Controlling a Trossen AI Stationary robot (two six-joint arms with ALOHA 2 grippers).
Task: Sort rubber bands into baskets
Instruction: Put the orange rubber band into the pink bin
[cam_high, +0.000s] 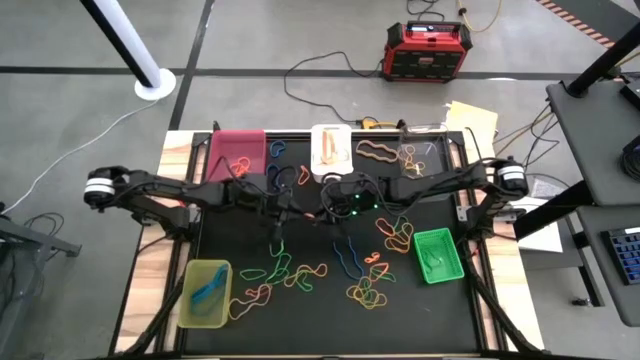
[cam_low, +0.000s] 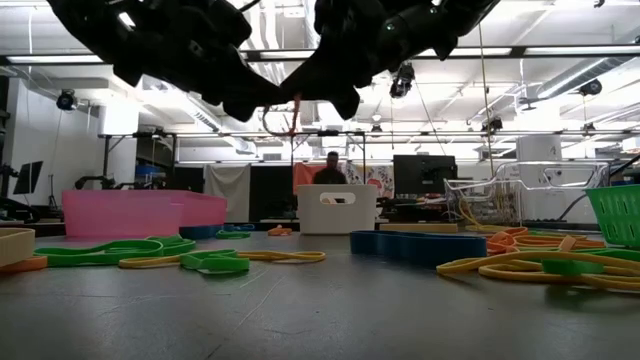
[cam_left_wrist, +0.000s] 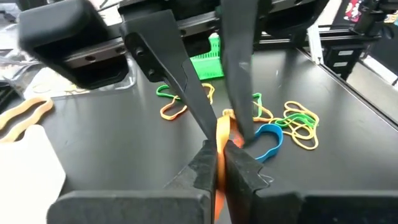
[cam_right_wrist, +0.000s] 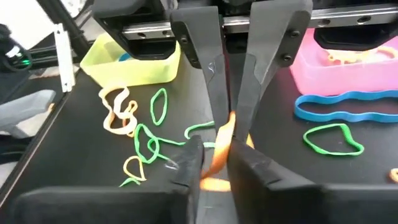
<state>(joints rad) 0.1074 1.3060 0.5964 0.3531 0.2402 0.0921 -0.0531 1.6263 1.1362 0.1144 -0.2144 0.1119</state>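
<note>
Orange rubber is being pinched from both ends: one orange band is hanging between the two pincers, which are meeting tip to tip above the middle of the mat. The left gripper is closing its fingers hard on the band, and the right gripper is clamping the same loop from the opposite side. I judge this to be a handover, or a pull to untangle the loop, since neither arm is yet heading for a tray.

Below and just in front of the pincers, the loose rubber bands are lying scattered on the black mat. Behind them are sitting the pink basket, the white basket and the clear basket; the bright green basket is lying off to the right arm's side and the yellow-green basket to the left arm's.

No lettering is proving readable on any tray or on the red power box.
</note>
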